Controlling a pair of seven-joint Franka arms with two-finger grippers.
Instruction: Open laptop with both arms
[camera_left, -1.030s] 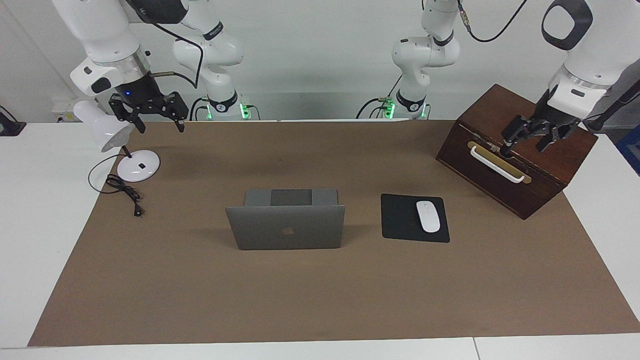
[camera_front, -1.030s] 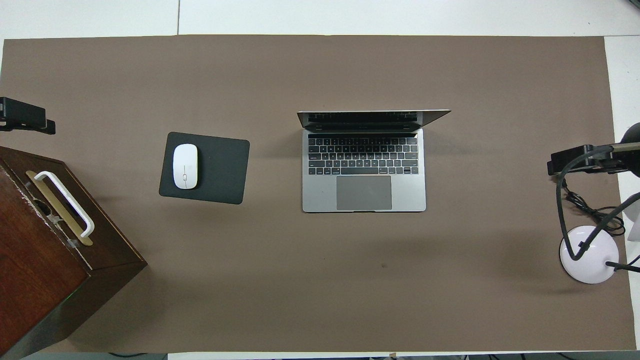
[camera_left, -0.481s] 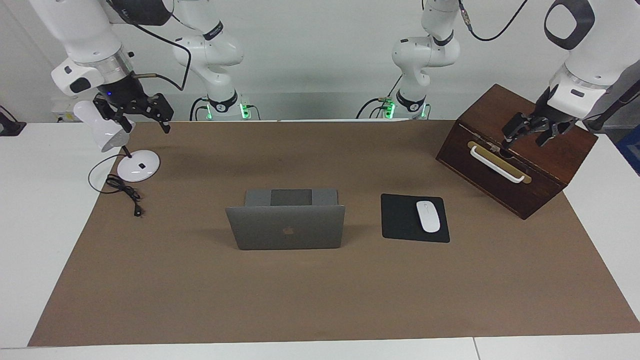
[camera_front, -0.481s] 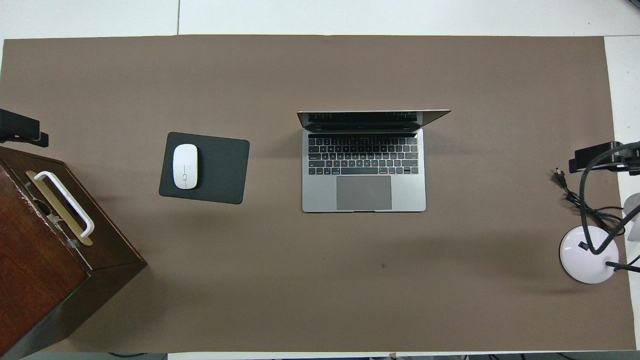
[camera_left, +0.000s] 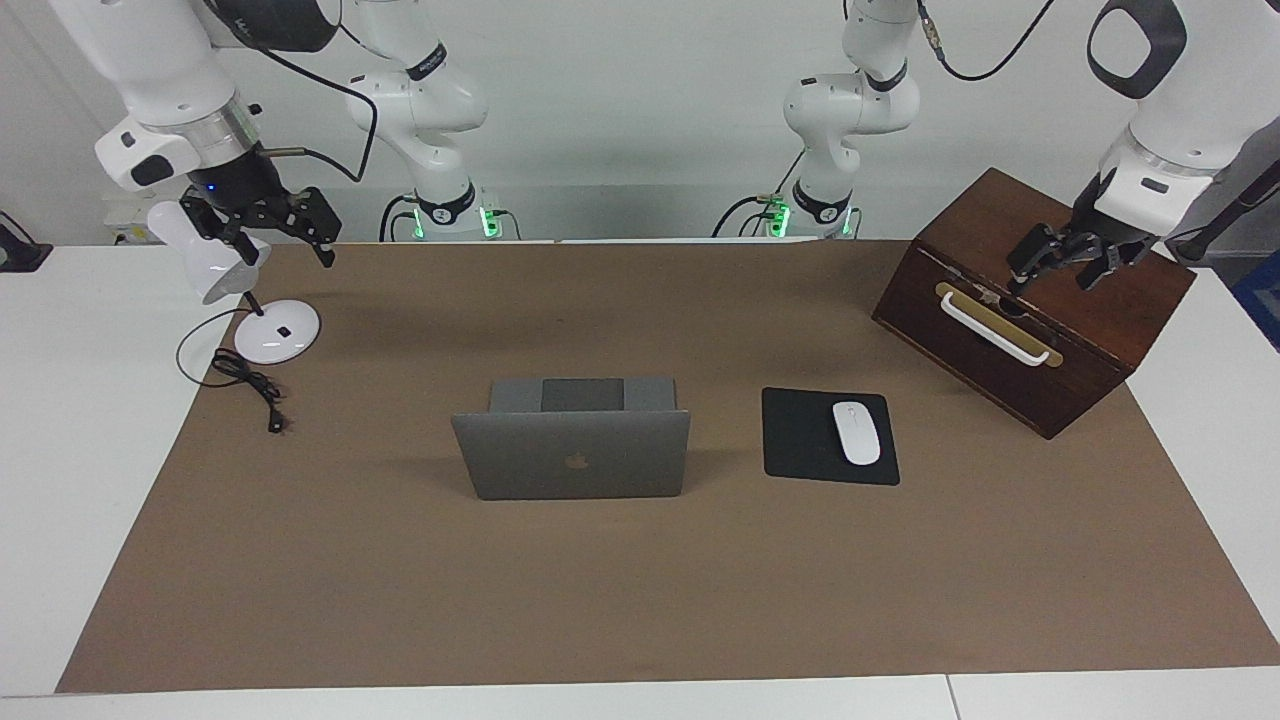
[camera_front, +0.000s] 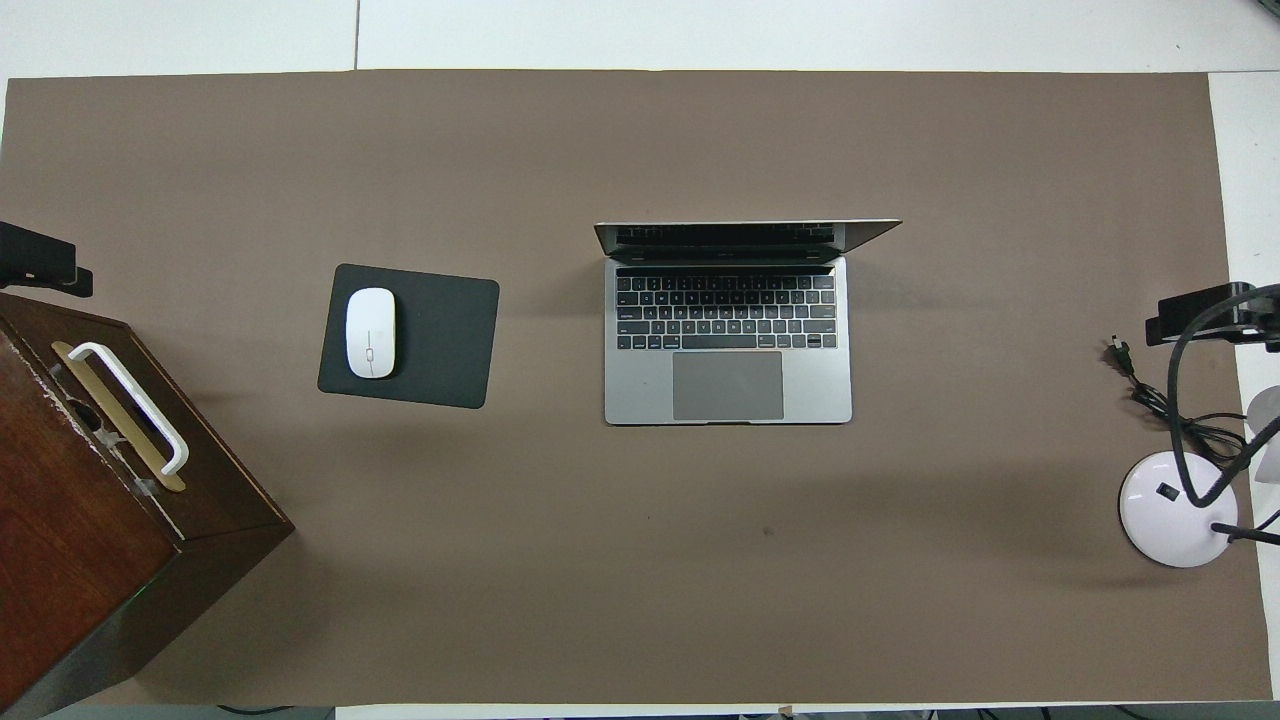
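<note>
The silver-grey laptop (camera_left: 571, 452) stands open, keyboard showing.

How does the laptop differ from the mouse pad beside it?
The laptop is silver-grey metal; the mouse pad is black. The laptop is larger. The laptop stands open with its lid raised, while the mouse pad lies flat and carries a white mouse. Both are rectangular and rest on the brown mat.
</note>
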